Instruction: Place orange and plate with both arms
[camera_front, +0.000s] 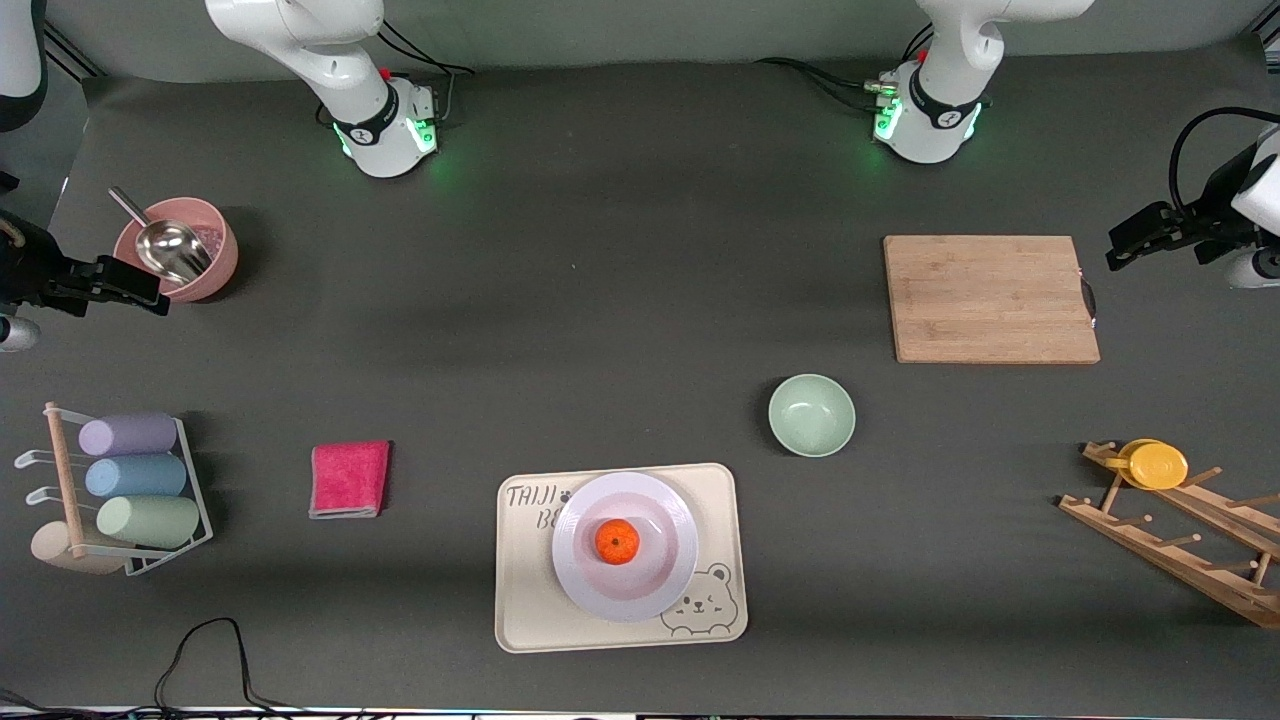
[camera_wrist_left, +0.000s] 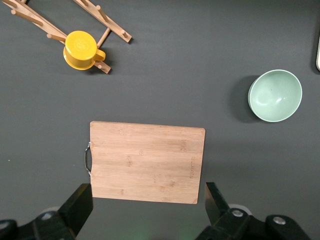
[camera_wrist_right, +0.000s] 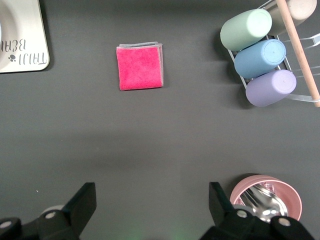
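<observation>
1. Both end effectors hang high with their fingers spread wide and nothing between them. The left end effector (camera_wrist_left: 147, 210) is over the desk edge by the rectangular bamboo cutting board (camera_front: 990, 298); the right end effector (camera_wrist_right: 152, 210) is over the desk near the pink bowl holding a metal scoop (camera_front: 177, 248). Both arms look parked, well apart from the task's things.

2. The small round orange (camera_front: 617, 541) sits in the middle of the pale lilac round plate (camera_front: 626, 545).

3. That plate rests on the cream rectangular tray printed with a bear (camera_front: 620, 556), in the part of the dark grey desk (camera_front: 600, 300) nearest the front camera, about midway between the two arms' ends.

4. Judged from the task sentence, the things already lie as a finished placing would leave them: fruit on plate, plate on tray, nothing gripped. Whether the arms put them there cannot be told from this moment.

5. The same layout would also fit a start, with plate and orange waiting on the tray to be carried elsewhere. The task names no destination, so the pictures do not settle which.

6. Nearby lie the mint green bowl (camera_front: 811, 414), toward the left arm's end, and the folded pink cloth (camera_front: 349, 479), toward the right arm's end. Both stand apart from the tray.
</observation>
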